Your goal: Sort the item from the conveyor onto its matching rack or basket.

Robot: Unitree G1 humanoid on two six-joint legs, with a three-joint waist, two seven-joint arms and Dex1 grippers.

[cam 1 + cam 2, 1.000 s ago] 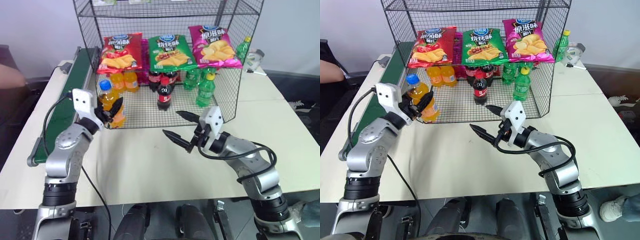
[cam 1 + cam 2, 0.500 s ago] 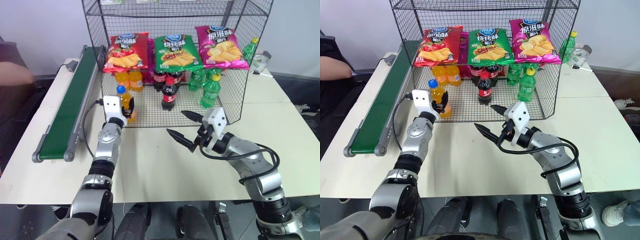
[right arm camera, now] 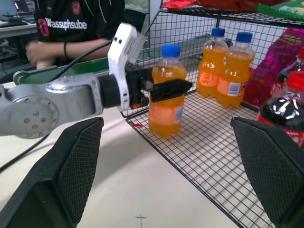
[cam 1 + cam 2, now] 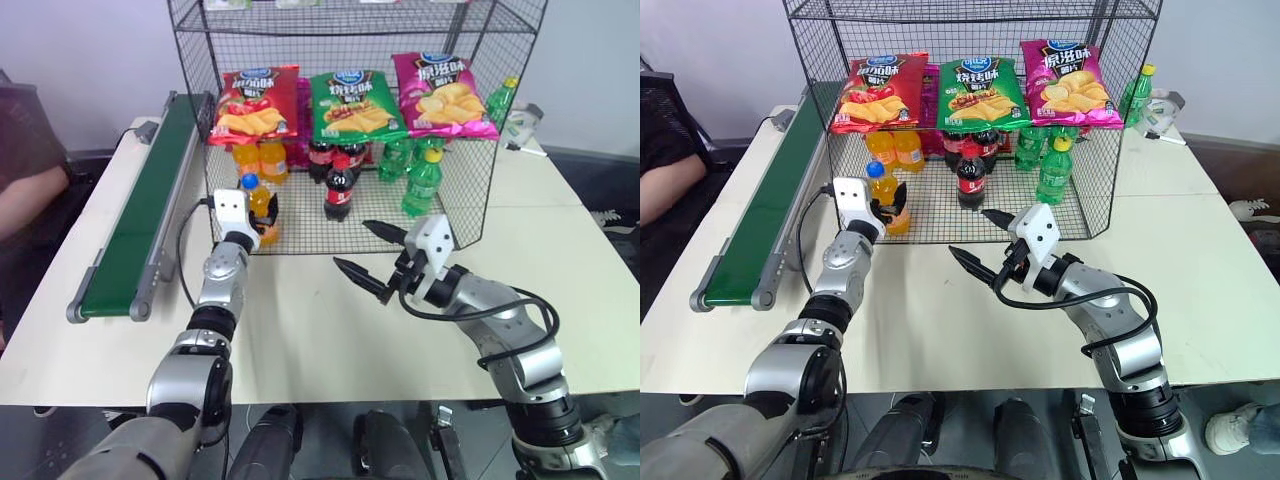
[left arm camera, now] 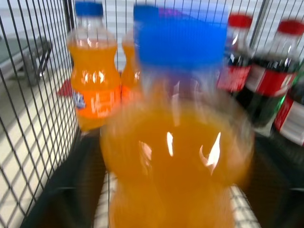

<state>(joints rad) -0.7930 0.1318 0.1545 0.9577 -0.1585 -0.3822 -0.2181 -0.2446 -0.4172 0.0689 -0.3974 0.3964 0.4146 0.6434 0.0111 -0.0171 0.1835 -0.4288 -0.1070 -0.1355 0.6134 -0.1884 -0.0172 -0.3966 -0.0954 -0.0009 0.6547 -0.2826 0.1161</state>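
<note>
The left hand is sitting around the orange soda bottle on the rack floor, whether clenched or released I cannot tell (beside matching orange bottles), while the right hand is hanging released.

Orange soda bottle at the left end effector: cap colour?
Blue cap on the orange soda bottle, clearest in the right wrist view.

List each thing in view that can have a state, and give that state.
orange soda bottle: upright, capped, on the rack floor's front corner.
left gripper: at that bottle.
right gripper: open, empty.
cola bottles: upright, capped, on the rack floor.
chip bags: lying on the upper tier.
</note>
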